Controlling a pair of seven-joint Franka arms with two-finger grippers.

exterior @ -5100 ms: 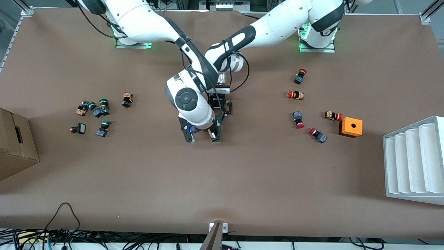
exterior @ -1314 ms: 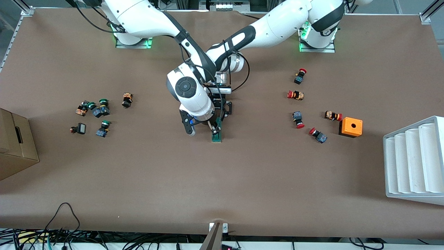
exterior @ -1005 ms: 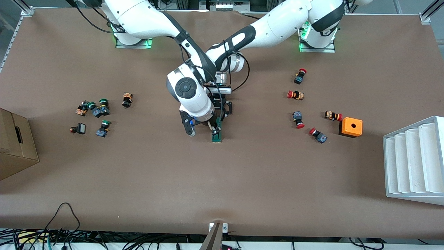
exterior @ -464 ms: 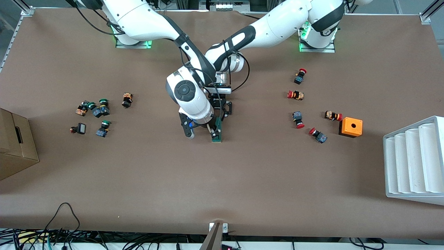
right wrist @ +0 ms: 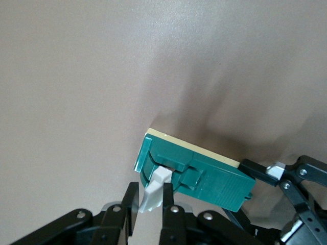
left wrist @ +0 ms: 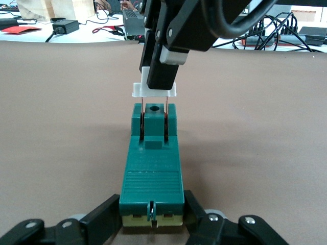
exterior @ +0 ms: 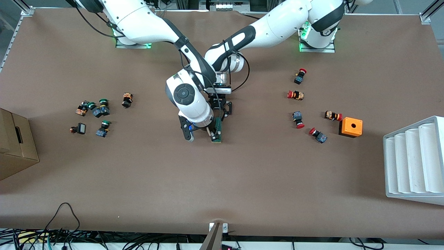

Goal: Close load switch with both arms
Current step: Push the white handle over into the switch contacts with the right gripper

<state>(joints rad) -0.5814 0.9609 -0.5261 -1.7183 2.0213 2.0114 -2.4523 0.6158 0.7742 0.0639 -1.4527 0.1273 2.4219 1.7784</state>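
A brown, matte, paper-like table [exterior: 222, 180] is filling the front view, with cables lying along its nearest edge. At mid-table the load switch [exterior: 218, 130] is lying flat: a narrow, dark-green plastic block with a cream base and ribbed top.

The right gripper [exterior: 210, 133] is pinching the switch's white plastic tab [right wrist: 153, 194] at the end nearer the front camera, its black fingers [right wrist: 170, 217] clenched on either side of it. In the left wrist view the tab [left wrist: 154, 90] is standing raised on two thin metal blades above the green body.

The left gripper [left wrist: 153, 224] is grasping the load switch by its farther end, black fingertips [left wrist: 104, 217] pressing against both sides of the block.

Toward the right arm's end, a cluster of green-capped push buttons [exterior: 99, 111] is lying near a cardboard box [exterior: 15, 146]. Toward the left arm's end, red-capped push buttons [exterior: 300, 104] are lying scattered beside an orange box [exterior: 351, 127] with a round hole, and a white ridged tray [exterior: 414, 159] is sitting at the table's edge.

Farthest off, both white arms' bases are standing along the table's edge with green lights glowing.
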